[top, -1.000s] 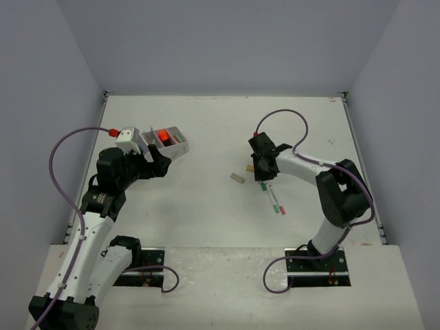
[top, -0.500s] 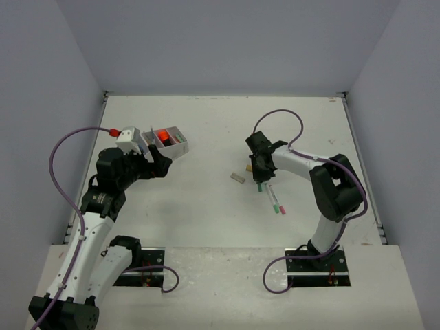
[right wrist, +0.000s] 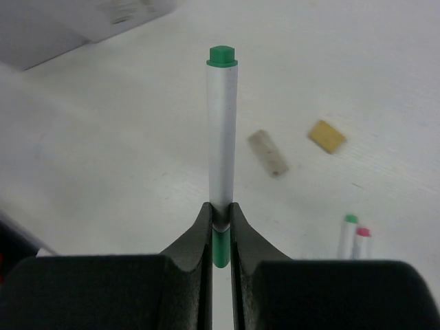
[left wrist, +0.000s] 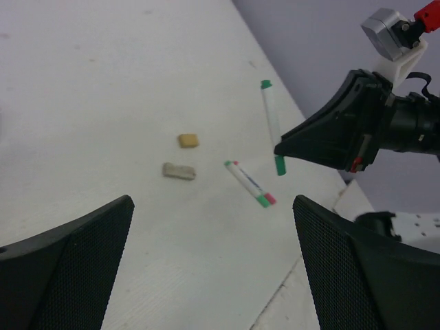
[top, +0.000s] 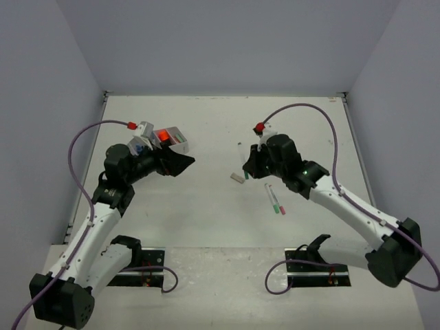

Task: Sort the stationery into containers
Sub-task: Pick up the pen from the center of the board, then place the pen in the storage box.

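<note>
My right gripper (top: 249, 165) is shut on a white marker with green ends (top: 240, 154) and holds it above the table; in the right wrist view the marker (right wrist: 222, 130) sticks out forward from my closed fingers (right wrist: 221, 213). It also shows in the left wrist view (left wrist: 270, 124). Two more markers (top: 274, 199), green and pink tipped, lie side by side on the table. A beige piece (left wrist: 188, 140) and a greyish piece (left wrist: 179, 170) lie left of them. My left gripper (top: 176, 163) is open and empty, just in front of a white compartment tray (top: 172, 140).
The tray holds an orange item (top: 161, 134) and some thin pieces. White walls ring the table, with a raised edge (top: 223, 95) at the back. The tray's corner shows blurred at the top left of the right wrist view (right wrist: 69, 27).
My right gripper has lifted the green-ended marker off the table and the arm has swung out to the right. My left gripper has shifted right, toward the centre.
</note>
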`<state>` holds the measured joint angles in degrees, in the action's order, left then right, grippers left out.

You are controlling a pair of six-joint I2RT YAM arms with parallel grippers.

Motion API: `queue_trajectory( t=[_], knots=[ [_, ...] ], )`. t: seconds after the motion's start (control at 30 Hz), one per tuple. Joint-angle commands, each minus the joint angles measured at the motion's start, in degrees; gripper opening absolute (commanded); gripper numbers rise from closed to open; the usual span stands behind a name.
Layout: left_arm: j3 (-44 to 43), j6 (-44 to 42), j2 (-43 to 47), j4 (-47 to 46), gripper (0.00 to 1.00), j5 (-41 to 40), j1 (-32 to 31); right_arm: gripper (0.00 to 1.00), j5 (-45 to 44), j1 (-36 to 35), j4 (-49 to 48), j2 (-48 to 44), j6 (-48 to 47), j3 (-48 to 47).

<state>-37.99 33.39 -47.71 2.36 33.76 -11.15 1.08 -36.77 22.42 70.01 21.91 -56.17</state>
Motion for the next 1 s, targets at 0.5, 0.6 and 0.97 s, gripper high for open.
queue_trajectory(
  t=[0.5,0.6,0.97],
  knots=[
    [2.39,13.82,-9.67,-39.86,0.41,12.49,-17.71,0.0,27.0,-12.25,-26.47,-14.36,-5.2,8.87],
    [1.78,14.1,-10.18,-39.8,0.17,12.97,-18.14,0.0,26.58,-12.21,-26.45,-14.35,-5.24,8.4],
    [-17.26,-4.54,-11.46,7.65,0.0,-28.95,-18.05,0.99,8.96,-12.18,-22.43,-18.25,-4.27,9.67]
  ],
)
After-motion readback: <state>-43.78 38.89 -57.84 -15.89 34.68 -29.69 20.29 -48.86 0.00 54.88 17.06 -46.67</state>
